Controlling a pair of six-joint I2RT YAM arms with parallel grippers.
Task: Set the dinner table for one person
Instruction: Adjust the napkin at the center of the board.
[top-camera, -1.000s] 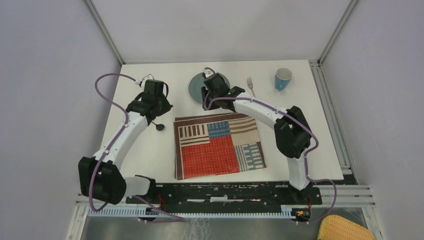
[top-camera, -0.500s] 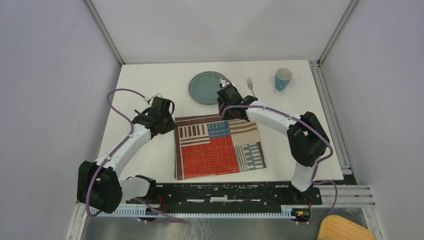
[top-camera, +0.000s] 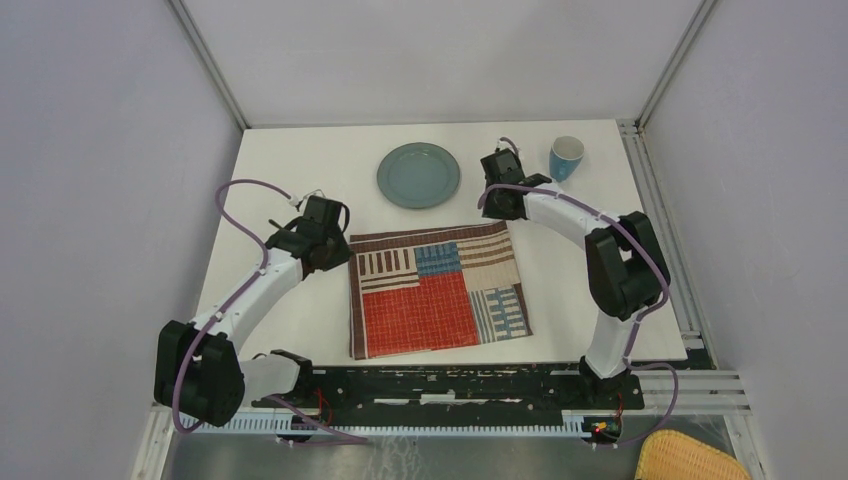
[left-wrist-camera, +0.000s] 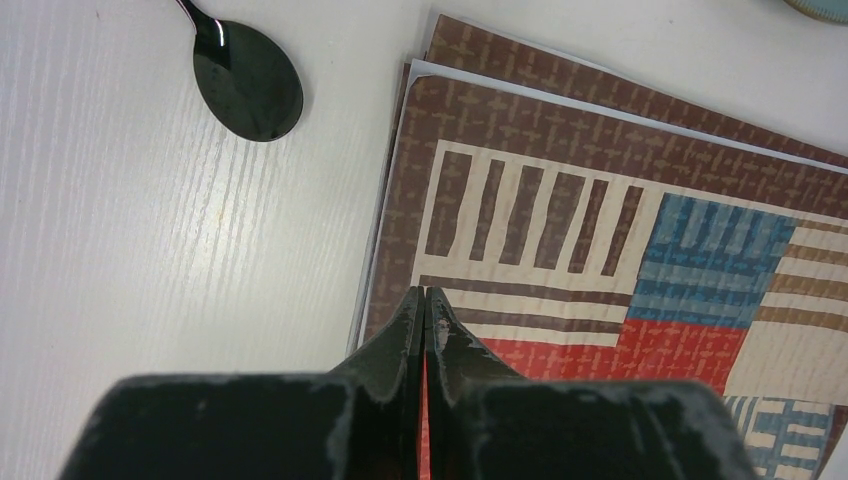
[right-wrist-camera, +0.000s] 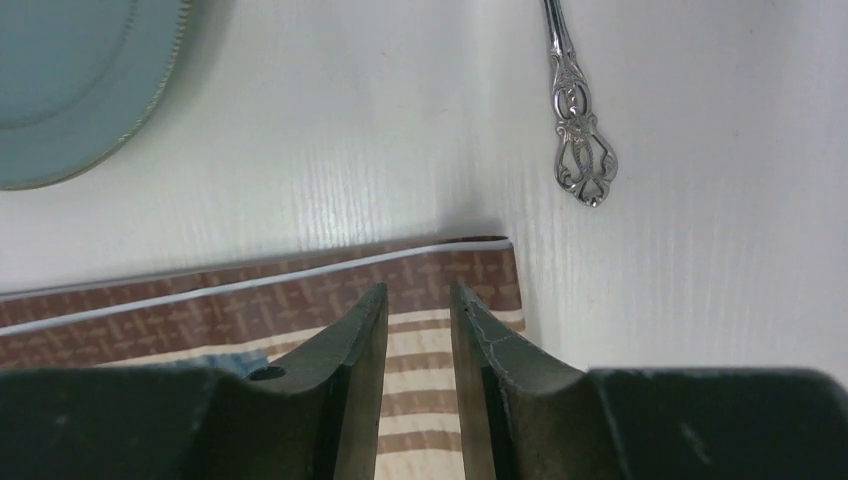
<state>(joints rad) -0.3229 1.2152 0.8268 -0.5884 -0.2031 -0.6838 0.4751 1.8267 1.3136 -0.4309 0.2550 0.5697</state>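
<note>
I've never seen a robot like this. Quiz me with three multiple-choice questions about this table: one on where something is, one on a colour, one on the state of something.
1. Where does the plate lie relative to the placemat?
A. On top of it.
B. On the bare table, beyond it.
C. Tucked under it.

2. What colour is the cup?
A. Blue.
B. Red.
C. Yellow.

3. How do the fingers of the left gripper stand?
A. Wide apart.
B. Clamped around the cup.
C. Pressed together.

Answers:
1. B: the top view shows the plate on white tabletop past the placemat's far edge.
2. A: the cup's wall is plainly blue.
3. C: the left wrist view shows the two fingers meeting with no gap.
</note>
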